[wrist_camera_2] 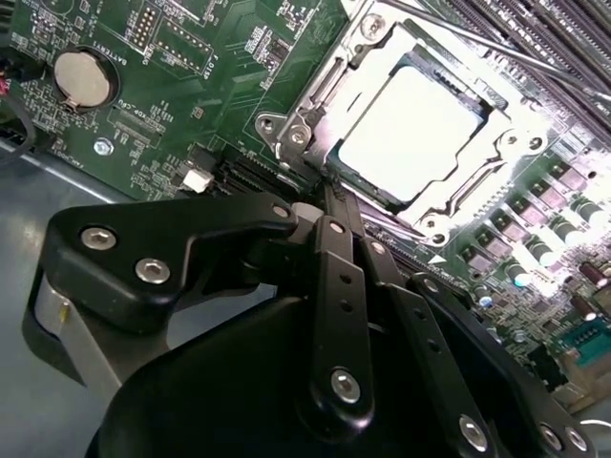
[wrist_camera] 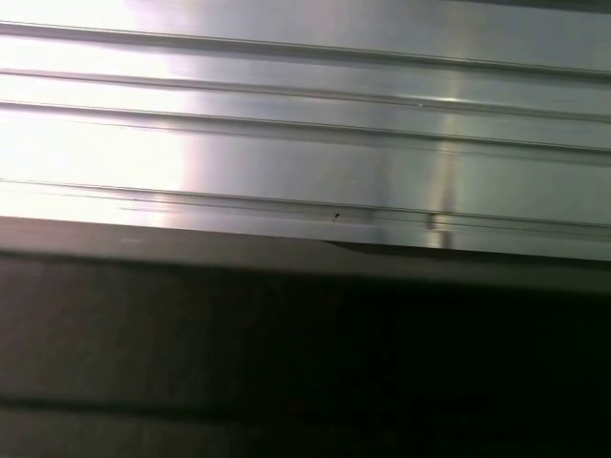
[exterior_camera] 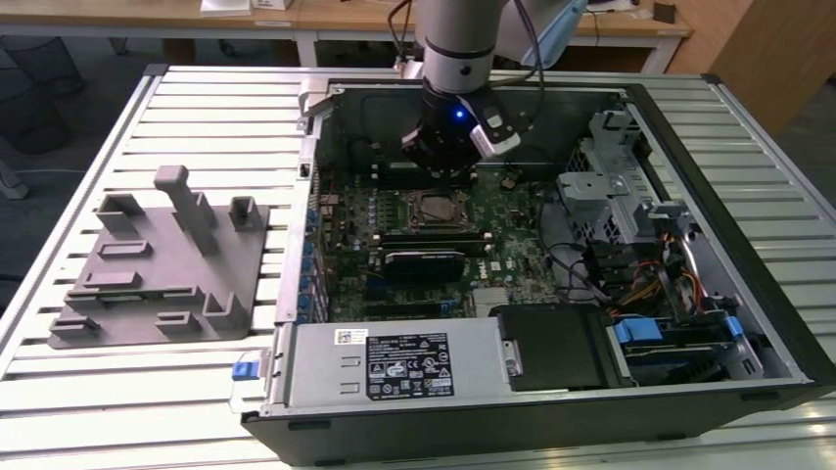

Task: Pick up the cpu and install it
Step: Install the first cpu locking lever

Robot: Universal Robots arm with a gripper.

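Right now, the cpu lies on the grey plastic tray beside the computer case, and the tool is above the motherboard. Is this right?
Not quite. The cpu sits in the motherboard socket inside the computer case, as the second wrist view shows, not on the grey plastic tray. The tool is indeed above the motherboard.

An open computer case [exterior_camera: 770, 323] lies on a ribbed metal table [exterior_camera: 196, 98]. Inside it are a green motherboard [wrist_camera_2: 191, 86] with a round coin battery [wrist_camera_2: 84, 76]. A grey plastic tray [exterior_camera: 157, 269] with upright posts stands beside the case, probably not touching it
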